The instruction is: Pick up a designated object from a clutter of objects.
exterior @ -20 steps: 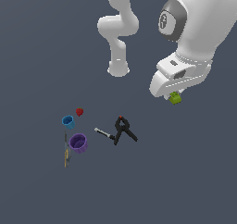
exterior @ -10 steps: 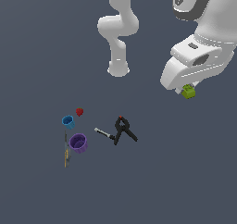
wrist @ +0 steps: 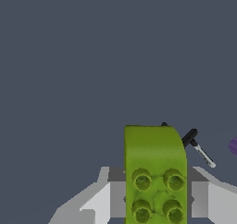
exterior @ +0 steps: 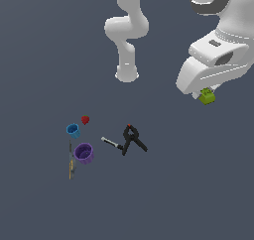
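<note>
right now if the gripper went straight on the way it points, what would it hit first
Probably just bare floor. The gripper is shut on the green block, and the clamp and thin tool lie off to one side.

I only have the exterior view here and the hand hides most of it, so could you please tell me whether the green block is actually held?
Observer: Yes. In the wrist view the green block sits between the jaws of the gripper, a grey pad pressed on each side.
Operator: Thank you. Which way is it turned?
Observer: Its studded face, four round studs, points at the wrist camera.
Operator: Is anything else visible past it?
Observer: Only the black clamp, the thin tool and an edge of the purple cup, far beyond it.
</note>
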`<state>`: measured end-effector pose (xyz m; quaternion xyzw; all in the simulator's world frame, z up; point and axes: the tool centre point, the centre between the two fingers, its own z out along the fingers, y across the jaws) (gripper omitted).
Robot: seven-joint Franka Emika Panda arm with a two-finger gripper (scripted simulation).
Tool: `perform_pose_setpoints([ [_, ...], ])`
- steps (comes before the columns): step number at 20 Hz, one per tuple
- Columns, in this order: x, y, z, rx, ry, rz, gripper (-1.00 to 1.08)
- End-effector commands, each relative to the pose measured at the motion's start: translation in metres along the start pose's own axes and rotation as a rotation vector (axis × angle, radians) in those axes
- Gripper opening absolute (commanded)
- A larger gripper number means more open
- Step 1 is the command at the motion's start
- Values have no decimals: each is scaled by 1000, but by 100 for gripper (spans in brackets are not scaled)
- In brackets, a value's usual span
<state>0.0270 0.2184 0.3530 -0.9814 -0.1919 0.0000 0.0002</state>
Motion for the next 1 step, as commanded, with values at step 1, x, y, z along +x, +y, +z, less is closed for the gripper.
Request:
perform_pose_setpoints([
  [1, 0, 0, 0, 0, 0, 0, -100],
])
